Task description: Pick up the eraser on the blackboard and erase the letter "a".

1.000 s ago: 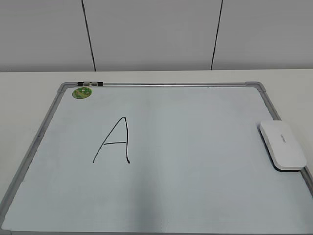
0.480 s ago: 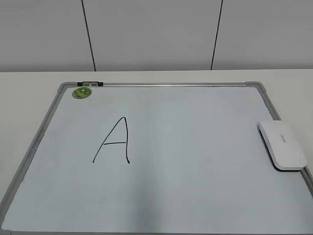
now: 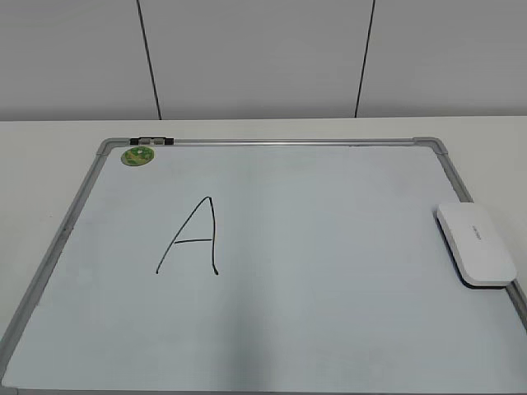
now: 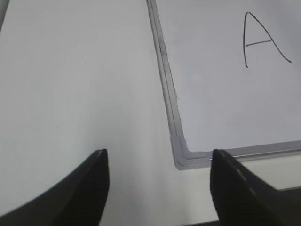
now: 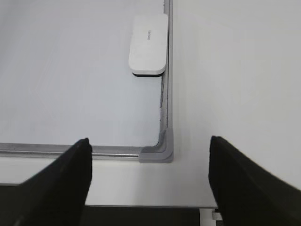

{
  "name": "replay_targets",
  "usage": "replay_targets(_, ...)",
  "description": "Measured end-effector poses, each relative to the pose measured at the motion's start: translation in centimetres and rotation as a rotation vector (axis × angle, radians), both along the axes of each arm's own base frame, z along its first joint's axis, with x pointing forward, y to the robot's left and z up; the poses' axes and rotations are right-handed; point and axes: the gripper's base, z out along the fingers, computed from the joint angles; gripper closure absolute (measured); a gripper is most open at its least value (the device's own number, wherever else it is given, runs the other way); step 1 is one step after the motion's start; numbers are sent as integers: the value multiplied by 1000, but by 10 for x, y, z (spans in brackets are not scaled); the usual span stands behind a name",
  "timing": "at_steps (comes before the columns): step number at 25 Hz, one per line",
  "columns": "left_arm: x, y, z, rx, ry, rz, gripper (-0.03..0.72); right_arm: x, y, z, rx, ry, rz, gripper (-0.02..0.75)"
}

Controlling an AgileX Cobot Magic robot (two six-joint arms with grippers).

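The blackboard (image 3: 329, 247) lies flat on the table, also seen in the left wrist view (image 4: 211, 94) and the right wrist view (image 5: 70, 70). The white eraser (image 3: 476, 243) lies on its right edge, ahead of my right gripper (image 5: 149, 141), which is open and empty above the board's near right corner; the eraser shows there too (image 5: 149, 44). My left gripper (image 4: 159, 155) is open and empty above the near left corner. A large capital "A" (image 3: 195, 239) is written left of centre, also in the left wrist view (image 4: 263, 40). No small "a" shows in any view. Neither gripper shows in the exterior view.
A round green magnet (image 3: 137, 155) sits at the board's far left corner, next to a small dark clip (image 3: 152, 141) on the frame. The white table (image 3: 49, 164) surrounds the board. A grey panelled wall (image 3: 263, 58) stands behind.
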Motion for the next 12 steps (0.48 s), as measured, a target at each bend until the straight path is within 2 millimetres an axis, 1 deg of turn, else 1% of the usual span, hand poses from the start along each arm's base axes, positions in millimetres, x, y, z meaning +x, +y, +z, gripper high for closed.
replay_targets(5,-13,1,0,-6,-84,41,206,-11,0,0,1,-73,-14,164)
replay_targets(12,-15,1,0,-5,-98,52,213,-11,0,0,2,-75,-15,164)
